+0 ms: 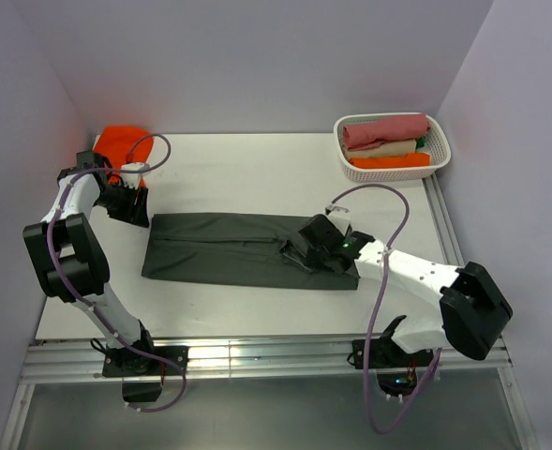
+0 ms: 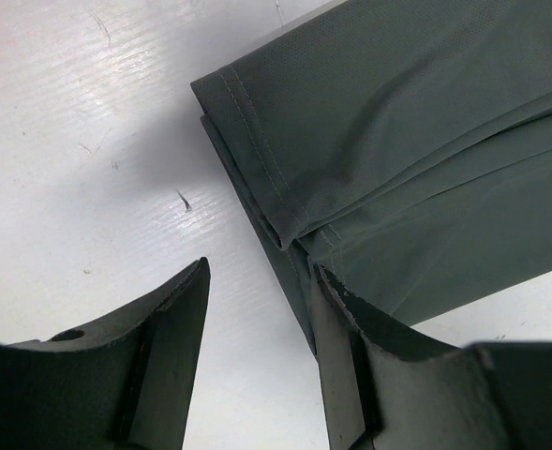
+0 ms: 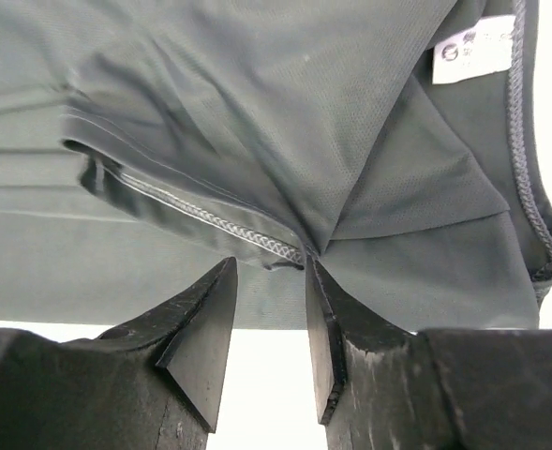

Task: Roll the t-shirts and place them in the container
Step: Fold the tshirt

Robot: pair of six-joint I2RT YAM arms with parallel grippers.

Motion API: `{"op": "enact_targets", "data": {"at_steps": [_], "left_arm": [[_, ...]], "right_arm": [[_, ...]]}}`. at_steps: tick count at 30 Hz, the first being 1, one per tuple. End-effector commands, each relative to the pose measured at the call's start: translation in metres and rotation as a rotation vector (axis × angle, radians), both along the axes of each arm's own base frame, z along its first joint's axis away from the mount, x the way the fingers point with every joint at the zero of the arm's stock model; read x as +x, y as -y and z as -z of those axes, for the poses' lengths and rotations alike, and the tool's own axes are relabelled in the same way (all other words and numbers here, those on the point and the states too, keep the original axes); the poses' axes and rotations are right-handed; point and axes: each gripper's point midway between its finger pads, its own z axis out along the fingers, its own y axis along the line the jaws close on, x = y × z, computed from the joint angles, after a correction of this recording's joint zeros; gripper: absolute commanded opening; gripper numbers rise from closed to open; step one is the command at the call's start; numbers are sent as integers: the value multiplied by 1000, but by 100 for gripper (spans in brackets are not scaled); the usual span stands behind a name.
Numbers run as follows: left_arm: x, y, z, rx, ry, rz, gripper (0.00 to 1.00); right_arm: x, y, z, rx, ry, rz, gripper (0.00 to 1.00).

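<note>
From above, a dark charcoal-grey cotton t-shirt [image 1: 229,248] lies flat on the white desk [image 1: 247,173], folded into a long strip from left to right and not yet rolled. A bright orange t-shirt [image 1: 124,141] sits crumpled in the far left corner, untouched. At far right, a white plastic basket [image 1: 444,150] holds several rolled garments [image 1: 385,129], so part of the work looks finished, with two shirts left. The left fingers [image 1: 135,214] are at the strip's far left corner and the right fingers [image 1: 292,249] at its right end. From the left wrist, the left fingers [image 2: 177,319] stand apart over the grey shirt's [image 2: 397,141] hemmed corner and hold nothing. From the right wrist, the right fingers [image 3: 205,319] are parted, their tips at a stitched fold of the shirt [image 3: 257,112], clamping nothing. A white neck label [image 3: 477,47] shows at far right.
</note>
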Motion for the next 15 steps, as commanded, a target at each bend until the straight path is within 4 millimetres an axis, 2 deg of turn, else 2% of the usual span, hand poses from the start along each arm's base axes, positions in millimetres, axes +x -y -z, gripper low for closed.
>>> {"op": "enact_targets", "data": {"at_steps": [1,3,4,5,6,7,8,9,11,15], "left_arm": [[-3,1,2,-5,-9,14,53],[-2,1,3,-9,-10,14,53],[-2,2,3,-10,-11,13,53],[-1,2,4,-12,-15,10,53],[-1,3,4,-15,-18,8,52],[0,3,4,-15,-18,8,52],[0,3,4,-18,-19,6,52],[-1,4,6,-19,-23,7,52],[0,3,4,-16,-16,4,52],[0,3,6,-17,-22,-4,52]], "right_arm": [[17,0,-34,26,111,63,43],[31,-7,-48,32,150,62,41],[36,-10,-51,26,156,58,41],[42,-12,-43,-8,136,52,41],[54,-17,-54,-4,153,58,41],[60,-20,-54,-17,150,58,41],[66,-22,-40,-57,121,49,41],[77,-29,-47,-51,131,47,38],[92,-37,-36,-79,103,39,36],[96,-55,-13,-79,43,-12,28]]}}
